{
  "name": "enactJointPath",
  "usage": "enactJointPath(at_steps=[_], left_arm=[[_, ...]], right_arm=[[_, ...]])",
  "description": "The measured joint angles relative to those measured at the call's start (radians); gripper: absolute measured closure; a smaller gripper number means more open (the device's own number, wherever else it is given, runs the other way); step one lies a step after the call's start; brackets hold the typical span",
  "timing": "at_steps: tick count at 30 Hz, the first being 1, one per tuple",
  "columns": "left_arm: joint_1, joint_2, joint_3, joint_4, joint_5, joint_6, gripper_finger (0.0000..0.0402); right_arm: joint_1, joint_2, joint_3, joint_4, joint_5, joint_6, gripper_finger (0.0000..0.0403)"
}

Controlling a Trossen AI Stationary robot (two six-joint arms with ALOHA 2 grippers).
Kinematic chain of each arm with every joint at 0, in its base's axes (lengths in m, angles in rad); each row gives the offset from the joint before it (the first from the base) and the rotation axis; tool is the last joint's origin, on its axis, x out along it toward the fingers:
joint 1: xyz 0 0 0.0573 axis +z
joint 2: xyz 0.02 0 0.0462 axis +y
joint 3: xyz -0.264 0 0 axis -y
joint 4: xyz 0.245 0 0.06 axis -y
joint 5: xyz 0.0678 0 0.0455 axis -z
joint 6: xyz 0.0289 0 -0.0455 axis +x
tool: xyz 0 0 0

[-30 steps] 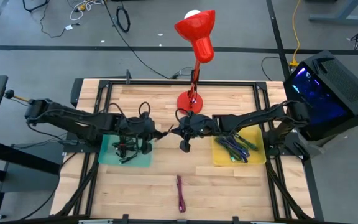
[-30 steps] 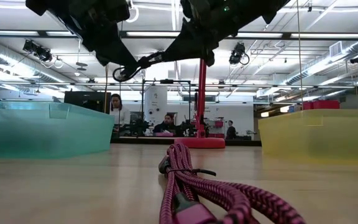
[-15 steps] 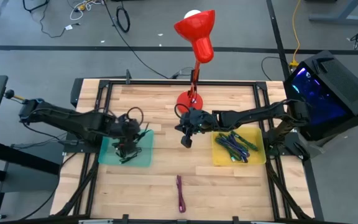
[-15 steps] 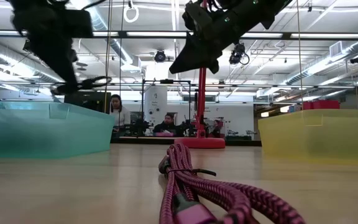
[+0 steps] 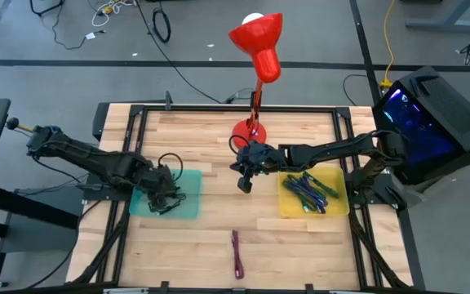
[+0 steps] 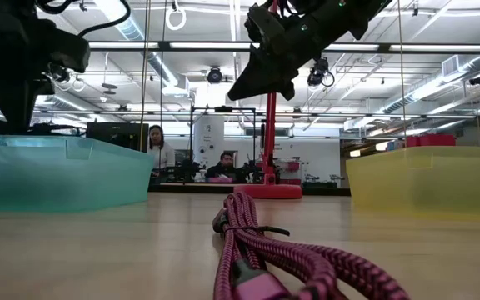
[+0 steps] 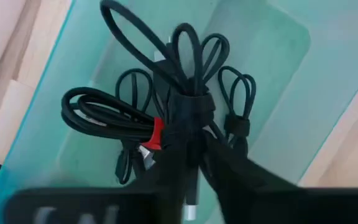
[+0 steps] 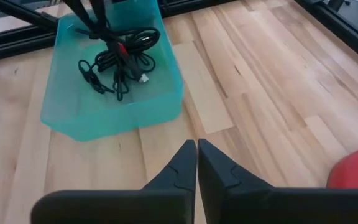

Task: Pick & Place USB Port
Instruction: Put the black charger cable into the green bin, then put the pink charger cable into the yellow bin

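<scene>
A bundled black USB cable (image 7: 188,93) sits in my left gripper (image 7: 194,165), which is opening low over the teal bin (image 5: 188,204) at the table's left; the right wrist view shows this gripper (image 8: 95,22) reaching down into the teal bin (image 8: 160,93). Two more black cable bundles (image 7: 101,118) lie on the bin's floor. My right gripper (image 8: 196,155) is shut and empty, and hovers above the table's middle (image 5: 243,184). A pink braided cable (image 5: 237,253) lies on the wood near the near edge. My left gripper has the black cable bundle between its two fingers just below the wrapped waist (image 7: 191,134), coming from above and pointing down. The loops (image 7: 185,50) fan out beyond the fingers over the bin's floor. Whether they rest on it I cannot tell.
A yellow bin (image 5: 289,208) with several coloured cables stands at the table's right. The red desk lamp's base (image 5: 250,132) stands at the far middle, just behind my right gripper. The pink cable (image 6: 248,242) lies in the open wood between the bins.
My left gripper has carried the black cable from the table's middle toward the left edge and come down over the teal bin. My right gripper has parted from the cable and stayed almost where it was.
</scene>
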Motion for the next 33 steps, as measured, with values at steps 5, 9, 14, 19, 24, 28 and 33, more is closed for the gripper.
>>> enactJointPath(at_steps=[5, 9, 14, 19, 24, 28, 33], left_arm=[[-0.015, 0.0, 0.0, 0.004, 0.017, -0.016, 0.0237], [-0.025, 0.0, 0.0, 0.005, 0.012, -0.004, 0.0188], [-0.042, -0.002, 0.0, 0.067, -0.029, 0.034, 0.0167], [-0.081, -0.002, 0.0, 0.204, -0.023, 0.064, 0.0164], [-0.14, -0.001, 0.0, 0.32, -0.026, 0.092, 0.0164], [-0.194, -0.001, 0.0, 0.377, -0.089, 0.094, 0.0164], [-0.259, 0.0, 0.0, 0.417, -0.192, 0.094, 0.0164]], right_arm=[[0.001, 0.0, 0.0, 0.006, -0.037, 0.008, 0.0385], [0.016, 0.0, 0.0, 0.0, -0.115, 0.018, 0.0385], [0.09, 0.008, 0.001, 0.0, -0.158, 0.062, 0.0385], [0.207, 0.047, 0.002, -0.008, -0.172, 0.164, 0.0385], [0.307, 0.092, 0.002, 0.022, -0.177, 0.305, 0.0366], [0.369, 0.131, 0.002, 0.021, -0.128, 0.414, 0.033], [0.413, 0.177, 0.002, 0.055, -0.095, 0.527, 0.0266]])
